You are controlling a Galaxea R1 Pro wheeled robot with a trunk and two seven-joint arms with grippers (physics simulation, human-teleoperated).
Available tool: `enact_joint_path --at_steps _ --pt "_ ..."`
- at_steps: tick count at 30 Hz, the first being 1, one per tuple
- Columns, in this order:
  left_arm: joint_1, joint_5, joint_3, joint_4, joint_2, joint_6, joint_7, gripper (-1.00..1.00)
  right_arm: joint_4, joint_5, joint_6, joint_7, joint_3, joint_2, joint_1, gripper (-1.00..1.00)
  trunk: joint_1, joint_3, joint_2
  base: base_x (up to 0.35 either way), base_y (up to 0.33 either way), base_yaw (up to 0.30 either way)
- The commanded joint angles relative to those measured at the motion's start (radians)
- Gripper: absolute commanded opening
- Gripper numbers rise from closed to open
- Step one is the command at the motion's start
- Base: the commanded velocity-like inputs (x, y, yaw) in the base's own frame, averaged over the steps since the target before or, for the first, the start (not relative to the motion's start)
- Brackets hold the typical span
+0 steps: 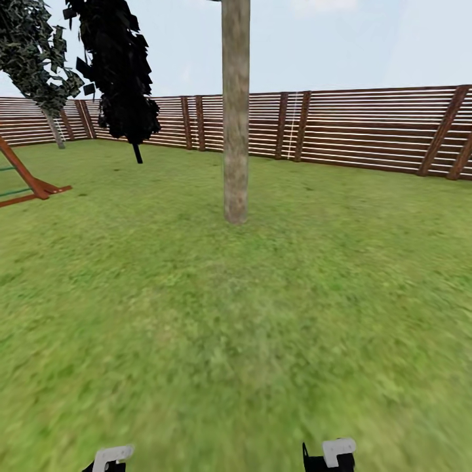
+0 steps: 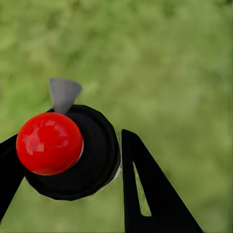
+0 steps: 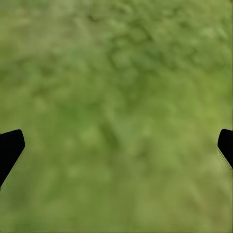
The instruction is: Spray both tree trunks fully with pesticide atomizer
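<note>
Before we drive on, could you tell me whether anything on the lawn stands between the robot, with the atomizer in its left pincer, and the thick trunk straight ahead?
Nothing visible does. The left pincer grips the atomizer, and open lawn runs unbroken to the tree trunk. The black-foliaged tree and red-brown frame stand off to the left; the fence lies behind.

Both arms hang low, only the wrist ends showing at the bottom edge of the head view, well apart. The left gripper (image 2: 68, 160) points down, its black fingers (image 2: 145, 194) closed around the atomizer (image 2: 73, 155). The right gripper (image 3: 116, 145) also points down, fingers (image 3: 9, 148) spread wide, holding nothing.
</note>
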Motion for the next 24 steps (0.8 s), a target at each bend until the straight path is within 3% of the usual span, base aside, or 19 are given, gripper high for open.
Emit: enact_joint_path --at_steps 1,24 --pt "-0.001 0.006 -0.002 0.001 0.0 -0.003 0.0 -1.0 0.001 0.005 0.0 -0.01 0.008 0.0 0.0 1.0 0.0 -0.001 0.0 0.339 0.0 0.0" --pt "-0.001 0.006 -0.002 0.001 0.0 -0.003 0.001 -1.0 0.001 0.005 0.0 -0.01 0.008 0.0 -0.001 1.0 0.0 -0.001 0.0 0.328 0.0 0.0"
